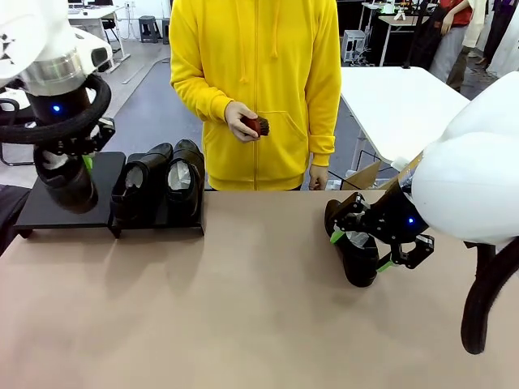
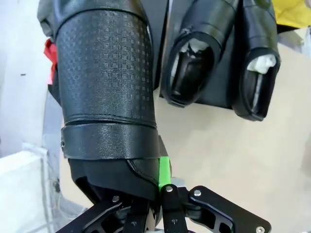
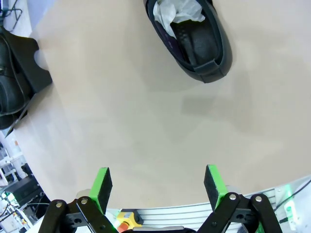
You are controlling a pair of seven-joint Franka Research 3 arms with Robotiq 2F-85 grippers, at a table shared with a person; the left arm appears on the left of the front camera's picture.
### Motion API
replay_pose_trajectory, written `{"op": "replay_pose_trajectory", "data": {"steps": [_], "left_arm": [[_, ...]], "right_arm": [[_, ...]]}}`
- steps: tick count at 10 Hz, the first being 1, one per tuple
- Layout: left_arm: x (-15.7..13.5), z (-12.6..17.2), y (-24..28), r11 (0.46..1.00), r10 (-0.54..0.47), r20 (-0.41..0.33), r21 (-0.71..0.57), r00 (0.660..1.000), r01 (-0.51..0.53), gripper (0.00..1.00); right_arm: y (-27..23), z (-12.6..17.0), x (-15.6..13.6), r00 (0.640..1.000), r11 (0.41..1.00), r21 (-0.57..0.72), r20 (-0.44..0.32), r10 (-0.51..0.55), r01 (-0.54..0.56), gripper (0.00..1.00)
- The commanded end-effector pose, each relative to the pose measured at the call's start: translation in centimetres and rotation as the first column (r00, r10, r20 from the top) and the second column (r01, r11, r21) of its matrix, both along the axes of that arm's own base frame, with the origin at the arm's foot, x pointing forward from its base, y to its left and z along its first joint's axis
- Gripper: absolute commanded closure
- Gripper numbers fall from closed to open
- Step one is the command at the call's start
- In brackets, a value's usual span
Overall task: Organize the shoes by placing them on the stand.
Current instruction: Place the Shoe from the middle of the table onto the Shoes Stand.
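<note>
My left gripper is shut on a black shoe and holds it over the left panel of the black stand; whether it touches the panel I cannot tell. In the left wrist view the held shoe rises from my left gripper. Two shoes with white paper inside stand on the right panel. A fourth shoe lies on the table at the right. My right gripper hangs open close by it. Beyond the open right gripper, that shoe lies apart from the fingers.
A person in a yellow hoodie stands at the far side, holding a small reddish-brown brush in one hand. The tan table stretches bare between the stand and the right shoe. In the right wrist view the stand sits far left.
</note>
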State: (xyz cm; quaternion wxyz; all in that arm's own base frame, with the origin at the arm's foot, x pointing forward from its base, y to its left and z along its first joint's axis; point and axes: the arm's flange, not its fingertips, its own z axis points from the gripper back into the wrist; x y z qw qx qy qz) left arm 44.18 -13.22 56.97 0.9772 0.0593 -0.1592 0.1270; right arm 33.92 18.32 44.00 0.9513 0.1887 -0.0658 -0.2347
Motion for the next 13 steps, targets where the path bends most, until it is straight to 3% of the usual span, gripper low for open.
{"op": "replay_pose_trajectory", "data": {"steps": [1,2,3,4,5,6,8,13], "left_arm": [[0.0,0.7,0.7,1.0,0.018,0.014,-0.006,1.0,-0.017,1.0],[1.0,-1.3,0.0,0.995,-0.103,-0.074,-0.012,0.992,0.102,1.0],[2.0,-2.8,1.2,0.979,-0.186,-0.108,0.062,0.977,0.193,1.0],[2.9,-3.0,3.8,0.961,-0.221,-0.094,0.147,0.971,0.233,1.0],[3.7,-2.9,5.9,0.949,-0.286,-0.119,0.1,0.951,0.298,1.0],[4.6,-3.2,7.9,0.932,-0.26,-0.127,0.226,0.957,0.283,1.0],[5.5,-3.6,10.5,0.915,-0.254,-0.12,0.293,0.96,0.279,1.0],[8.4,-11.2,13.6,0.949,-0.129,-0.047,0.285,0.991,0.137,1.0]], "right_arm": [[-0.2,0.1,0.3,1.0,1.0,-0.003,0.003,0.022,-0.022,0.0],[-0.2,0.1,0.3,1.0,1.0,-0.003,0.003,0.022,-0.022,0.0],[-0.2,0.1,0.3,1.0,1.0,-0.003,0.003,0.022,-0.022,0.0],[-0.2,0.1,0.3,1.0,1.0,-0.003,0.003,0.022,-0.022,0.0],[-0.2,0.1,0.3,1.0,1.0,-0.003,0.003,0.022,-0.022,0.0],[-0.2,0.1,0.3,1.0,1.0,-0.003,0.003,0.022,-0.022,0.0],[-0.2,0.1,0.3,1.0,1.0,-0.003,0.003,0.022,-0.022,0.0],[-0.2,0.1,0.3,1.0,1.0,-0.003,0.003,0.022,-0.022,0.0]]}}
